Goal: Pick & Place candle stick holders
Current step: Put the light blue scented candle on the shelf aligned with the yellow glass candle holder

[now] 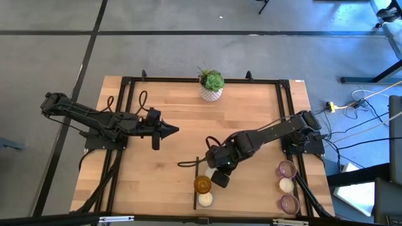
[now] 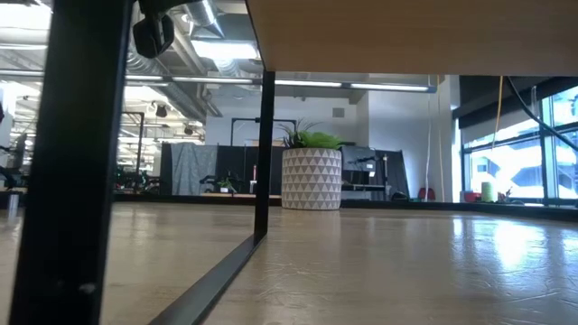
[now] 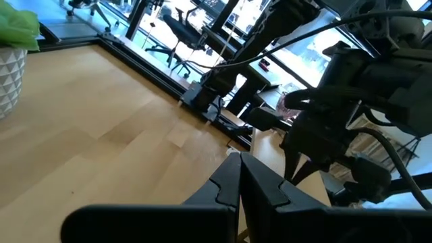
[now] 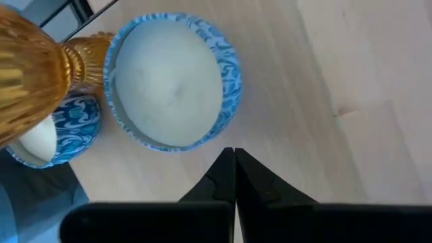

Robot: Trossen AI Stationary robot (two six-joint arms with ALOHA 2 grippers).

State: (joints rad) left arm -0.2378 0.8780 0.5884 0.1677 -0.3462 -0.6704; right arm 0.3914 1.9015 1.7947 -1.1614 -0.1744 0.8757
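Three candle stick holders stand near the table's front middle: an amber glass one (image 1: 202, 184) (image 4: 34, 64), a cream-white one (image 1: 205, 199) (image 4: 54, 138) with a blue-patterned wall, and a second cream-white one (image 4: 169, 81) half hidden under my right arm in the high view. My right gripper (image 4: 234, 154) is shut, points steeply down and hovers just beside that last holder's rim. Two mauve holders (image 1: 286, 168) (image 1: 288, 202) and a cream one (image 1: 286, 184) stand in a row at the front right. My left gripper (image 1: 171, 130) (image 3: 239, 165) is shut and hangs level over the table's left middle.
A white patterned pot (image 1: 211, 93) (image 2: 312, 179) with a green plant stands at the table's far middle. A black frame (image 1: 125, 113) runs around the tabletop, and a short black bar (image 1: 196, 188) lies just left of the amber holder. Bare wood (image 1: 188, 113) lies between the arms.
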